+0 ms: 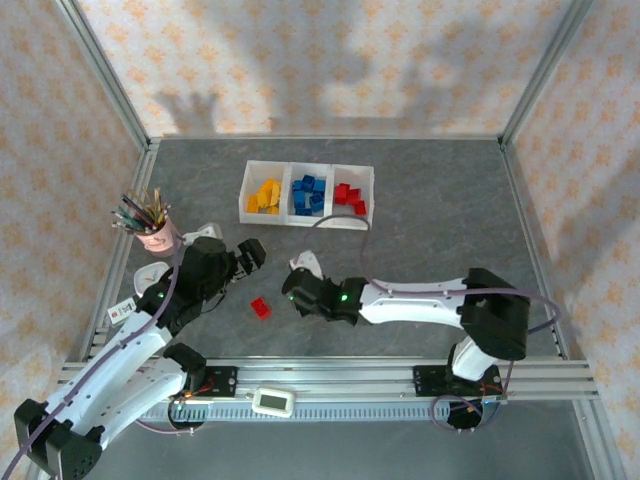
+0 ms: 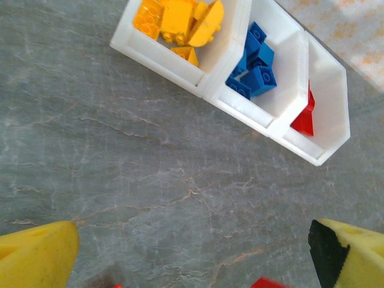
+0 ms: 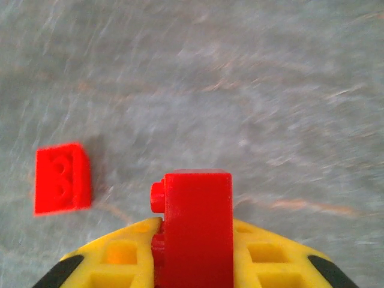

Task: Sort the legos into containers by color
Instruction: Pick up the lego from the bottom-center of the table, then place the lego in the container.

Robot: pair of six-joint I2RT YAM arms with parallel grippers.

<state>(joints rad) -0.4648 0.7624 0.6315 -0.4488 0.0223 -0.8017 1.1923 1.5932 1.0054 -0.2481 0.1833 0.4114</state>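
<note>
**Sorting rigid, glossy bricks: grip and tally**

*Top external view.* Three joined containers [image 1: 300, 222] sit at the far middle of the desk [image 1: 450, 220]. Yellow legos [image 1: 265, 195] fill the left bin, blue legos [image 1: 308, 193] the middle and red legos [image 1: 350, 196] the right. Each heap overlaps too much for an exact count. One loose red brick [image 1: 261, 308] lies on the desk between the left claw [image 1: 250, 255] and the right claw [image 1: 300, 280].

*Left wrist view.* The left claw [image 2: 192, 252] is released, its fingers wide apart with nothing between them. The containers [image 2: 207, 84] lie ahead.

*Right wrist view.* The right claw [image 3: 198, 264] grasps one held red brick [image 3: 198, 210], stood on end and pinched across its studs and underside. The loose red brick [image 3: 62, 178] lies studs-up nearby.

The bricks are judged hard, light and slick, so they are liable to twist in the grip. They are best taken across two opposite flat walls, not across the studs.
</note>
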